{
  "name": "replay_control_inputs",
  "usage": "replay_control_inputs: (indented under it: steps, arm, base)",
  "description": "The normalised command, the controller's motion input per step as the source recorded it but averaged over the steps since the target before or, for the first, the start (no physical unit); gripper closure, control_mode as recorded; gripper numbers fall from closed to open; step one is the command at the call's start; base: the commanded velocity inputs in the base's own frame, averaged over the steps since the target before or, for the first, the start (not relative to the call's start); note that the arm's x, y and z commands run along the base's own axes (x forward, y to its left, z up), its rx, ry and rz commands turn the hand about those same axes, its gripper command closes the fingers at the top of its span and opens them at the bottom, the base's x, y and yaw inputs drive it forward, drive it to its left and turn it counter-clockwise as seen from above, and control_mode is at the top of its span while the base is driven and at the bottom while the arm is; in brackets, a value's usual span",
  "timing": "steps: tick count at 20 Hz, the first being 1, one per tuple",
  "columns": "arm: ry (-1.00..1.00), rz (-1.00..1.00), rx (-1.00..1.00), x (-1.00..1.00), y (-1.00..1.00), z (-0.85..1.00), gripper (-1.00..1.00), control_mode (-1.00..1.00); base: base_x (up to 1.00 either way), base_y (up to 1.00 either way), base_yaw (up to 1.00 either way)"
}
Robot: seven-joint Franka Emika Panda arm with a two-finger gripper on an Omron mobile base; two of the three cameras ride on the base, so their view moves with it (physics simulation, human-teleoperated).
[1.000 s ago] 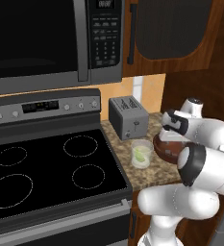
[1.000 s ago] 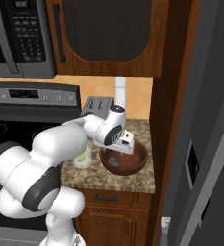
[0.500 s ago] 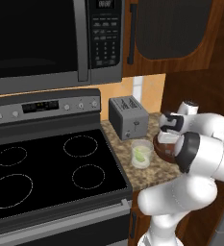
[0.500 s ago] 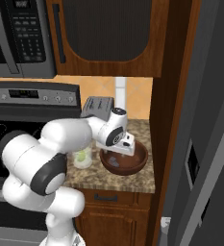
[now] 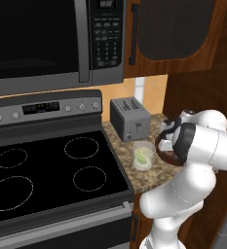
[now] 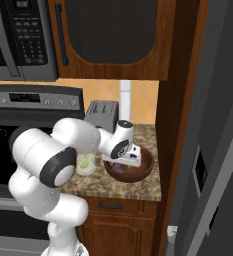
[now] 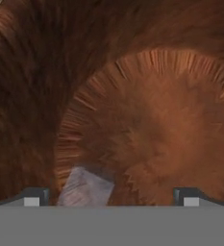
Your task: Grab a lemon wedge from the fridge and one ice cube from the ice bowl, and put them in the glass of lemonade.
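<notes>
Grey fridge (image 6: 213,150) stands at the right edge, beside the wooden cabinet side, with the speckled counter (image 6: 138,187) left of that, carrying the toaster (image 5: 129,117) at the back. Reddish-brown bowl (image 6: 144,167) sits on the counter with the glass (image 5: 143,155) just to its left, a pale lemon wedge (image 5: 143,156) showing inside the glass. Down in the bowl, the gripper (image 7: 111,197) has its jaws spread wide and holds nothing, a pale ice cube (image 7: 86,188) lying between the fingertips, nearer one.
</notes>
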Motion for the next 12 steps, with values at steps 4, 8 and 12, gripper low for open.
replay_control_inputs:
  steps: [4,8,12]
  arm:
    - [0.0,0.09,0.0,0.37,0.0,-0.05,-1.0,-1.0]
    - [0.0,0.09,0.0,0.33,-0.01,-0.14,-1.0,-1.0]
    - [-0.01,0.09,0.0,0.04,-0.04,-0.31,-1.0,-1.0]
  base:
    - [0.0,0.0,0.0]
    - [0.0,0.0,0.0]
    - [0.0,0.0,0.0]
